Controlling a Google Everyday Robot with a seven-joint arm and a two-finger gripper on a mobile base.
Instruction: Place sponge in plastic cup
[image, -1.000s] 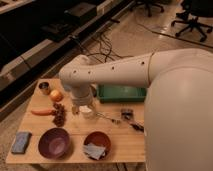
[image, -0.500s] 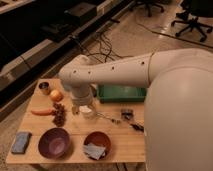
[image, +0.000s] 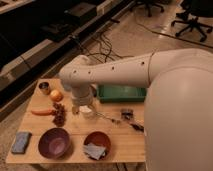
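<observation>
A blue-grey sponge (image: 21, 142) lies flat at the front left corner of the wooden table (image: 125, 142). A pale plastic cup (image: 88, 111) stands near the table's middle, just under my arm. My gripper (image: 79, 106) is at the end of the white arm (image: 107, 75), high over the table next to the cup and mostly hidden by the wrist. It is well away from the sponge.
A purple bowl (image: 55, 143) and a brown bowl (image: 96, 144) holding a grey packet sit at the front. A carrot (image: 42, 112), grapes (image: 60, 116), an orange (image: 56, 95) and a small metal cup (image: 44, 88) are at the left. A green tray (image: 122, 93) is behind; small dark objects (image: 127, 114) lie to the right.
</observation>
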